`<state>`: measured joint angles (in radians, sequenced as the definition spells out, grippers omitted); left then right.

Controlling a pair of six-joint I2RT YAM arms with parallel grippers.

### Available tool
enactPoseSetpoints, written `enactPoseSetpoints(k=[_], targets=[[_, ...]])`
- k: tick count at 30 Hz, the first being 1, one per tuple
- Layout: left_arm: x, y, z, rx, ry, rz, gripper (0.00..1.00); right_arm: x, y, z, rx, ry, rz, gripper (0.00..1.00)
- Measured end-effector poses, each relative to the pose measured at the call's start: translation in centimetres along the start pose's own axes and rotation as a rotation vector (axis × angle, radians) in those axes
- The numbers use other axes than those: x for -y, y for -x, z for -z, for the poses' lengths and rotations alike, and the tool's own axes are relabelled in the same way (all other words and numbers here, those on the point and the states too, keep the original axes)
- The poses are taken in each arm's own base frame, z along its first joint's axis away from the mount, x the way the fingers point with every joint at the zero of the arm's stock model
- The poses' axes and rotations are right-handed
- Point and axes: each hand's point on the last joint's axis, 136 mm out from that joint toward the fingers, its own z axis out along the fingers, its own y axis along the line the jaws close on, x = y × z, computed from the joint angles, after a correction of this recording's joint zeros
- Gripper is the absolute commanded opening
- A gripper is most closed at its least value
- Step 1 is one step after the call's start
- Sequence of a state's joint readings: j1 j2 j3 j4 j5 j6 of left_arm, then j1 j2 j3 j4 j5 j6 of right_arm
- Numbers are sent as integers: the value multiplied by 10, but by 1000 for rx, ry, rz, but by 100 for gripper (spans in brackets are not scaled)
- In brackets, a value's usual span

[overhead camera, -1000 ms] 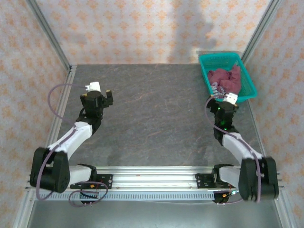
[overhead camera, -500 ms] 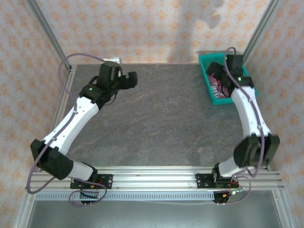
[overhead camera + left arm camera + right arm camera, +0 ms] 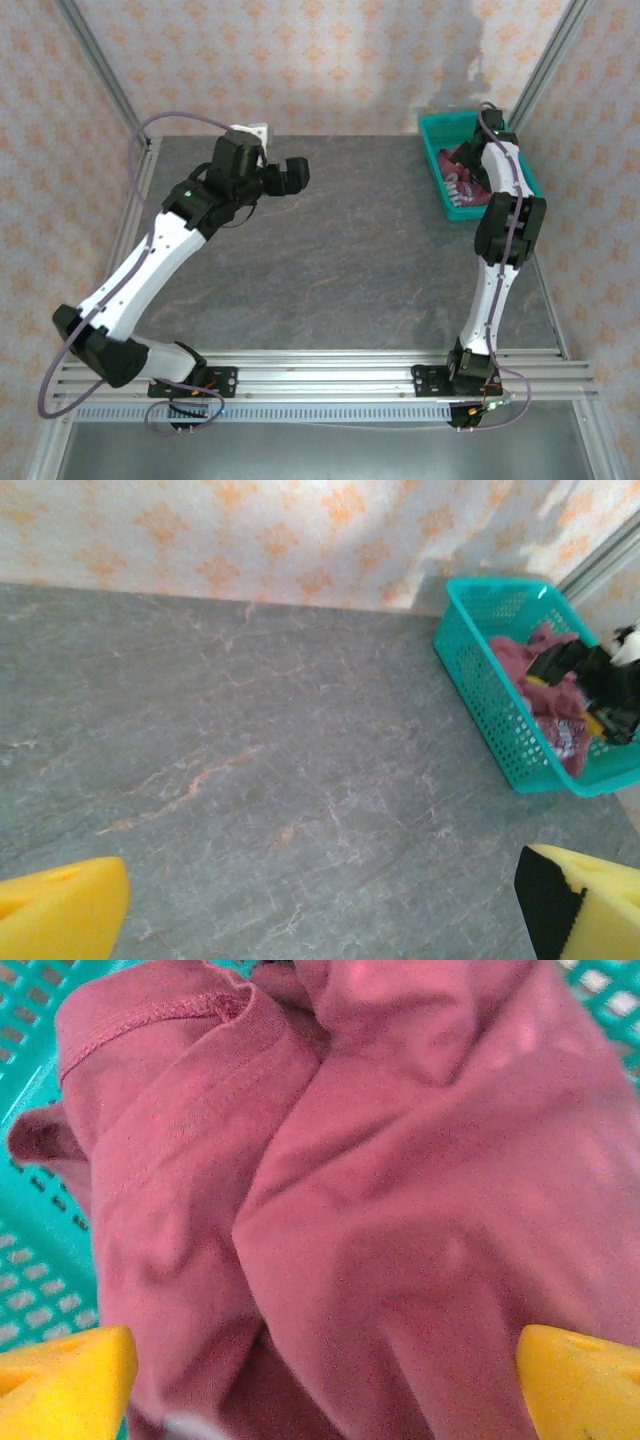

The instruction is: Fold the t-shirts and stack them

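The grey table (image 3: pixel 340 250) bears a teal mesh basket (image 3: pixel 440 122) at its far-right corner.

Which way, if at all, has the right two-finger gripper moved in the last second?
Yes. The right gripper went from the near rim of the teal plastic mesh basket farther back, into it, above the maroon cotton t-shirt.

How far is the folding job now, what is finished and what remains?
Nothing looks done: the maroon t-shirt lies crumpled in the teal basket. In hand: the right gripper hangs open close over it; the left gripper is open above the table. Left: lifting it out, spreading, folding, stacking.
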<state>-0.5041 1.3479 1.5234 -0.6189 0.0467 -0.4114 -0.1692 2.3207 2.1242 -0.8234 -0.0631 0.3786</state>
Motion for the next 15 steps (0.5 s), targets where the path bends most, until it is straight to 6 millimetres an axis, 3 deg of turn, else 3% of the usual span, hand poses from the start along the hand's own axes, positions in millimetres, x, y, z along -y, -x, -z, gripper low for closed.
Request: enactPoseSetpoints(k=[3, 5, 7, 9, 12, 15], targets=[[-13, 0, 22, 35, 36, 25, 100, 3, -2, -16, -10, -32, -20, 94], [-24, -3, 32, 50, 74, 46, 100, 7, -6, -23, -22, -55, -33, 87], [-38, -8, 36, 55, 117, 68, 100, 10, -9, -28, -30, -67, -48, 67], [-59, -15, 37, 55, 173, 99, 100, 10, -12, -35, -37, -72, -68, 37], [-95, -28, 38, 45, 258, 162, 100, 8, -16, -40, -56, -59, -93, 7], [-124, -39, 39, 35, 321, 199, 100, -1, -14, -37, -55, -12, -133, 0]])
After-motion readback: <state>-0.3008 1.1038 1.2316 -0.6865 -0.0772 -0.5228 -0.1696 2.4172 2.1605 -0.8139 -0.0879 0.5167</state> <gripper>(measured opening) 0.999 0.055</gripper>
